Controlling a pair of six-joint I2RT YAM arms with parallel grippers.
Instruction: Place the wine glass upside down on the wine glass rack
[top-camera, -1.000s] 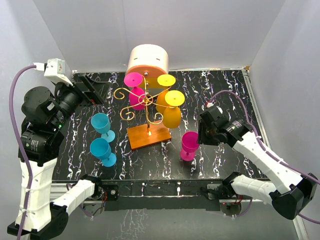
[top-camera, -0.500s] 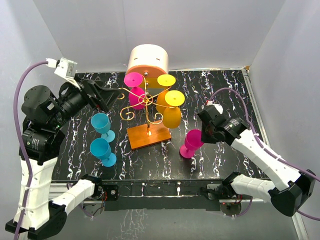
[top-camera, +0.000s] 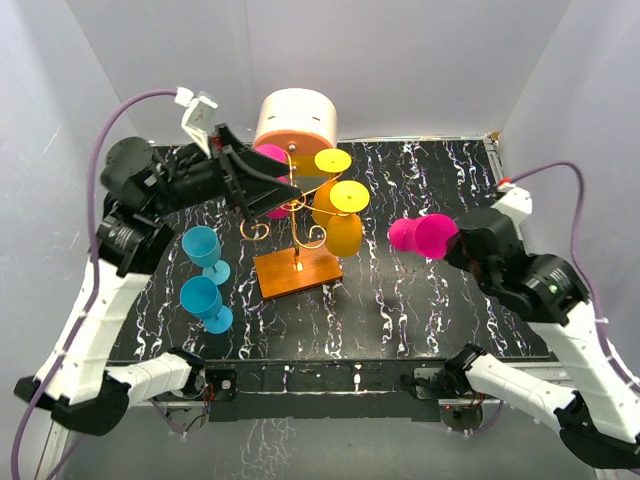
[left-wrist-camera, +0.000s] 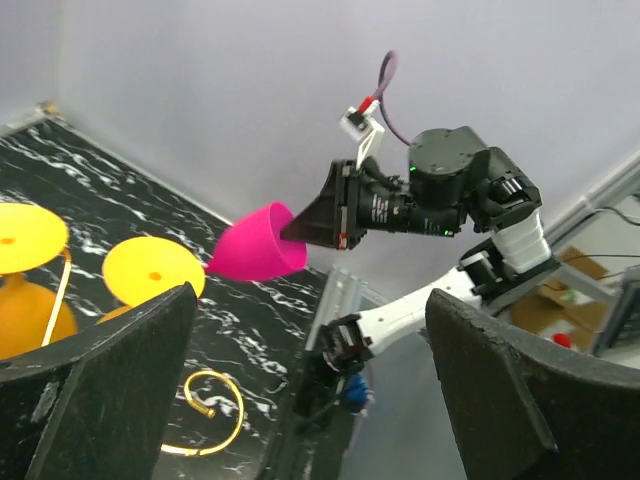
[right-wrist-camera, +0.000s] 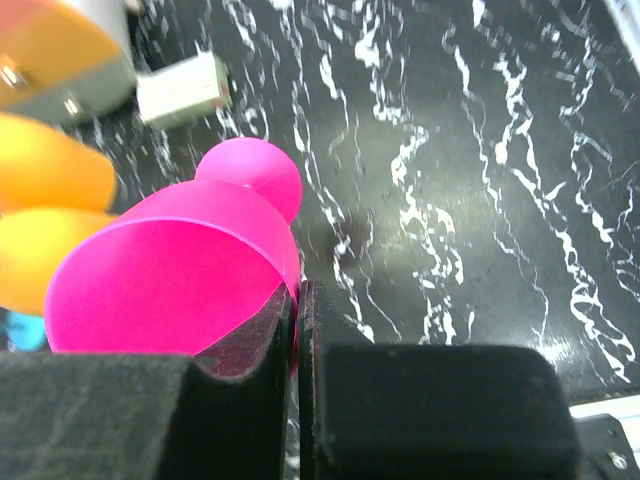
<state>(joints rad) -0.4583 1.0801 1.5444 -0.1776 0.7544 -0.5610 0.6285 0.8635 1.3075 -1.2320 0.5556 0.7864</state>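
The pink wine glass hangs on its side above the table, foot pointing left toward the rack. My right gripper is shut on its bowl rim. In the right wrist view the rim of the glass is pinched between the fingers, one inside the bowl and one outside. The wine glass rack, gold wire on an orange base, carries pink, yellow and orange glasses upside down. My left gripper stands open and empty at the rack's left side. Its wrist view shows the pink glass held by the right gripper.
Two blue glasses stand upright left of the rack. A big cream-and-orange cylinder sits behind it. One gold scroll arm curls just below my left fingers. White walls enclose the black marbled table.
My right gripper shut on the pink glass, lifted it off the table and tipped it sideways. My left arm swung right to the rack, still open.
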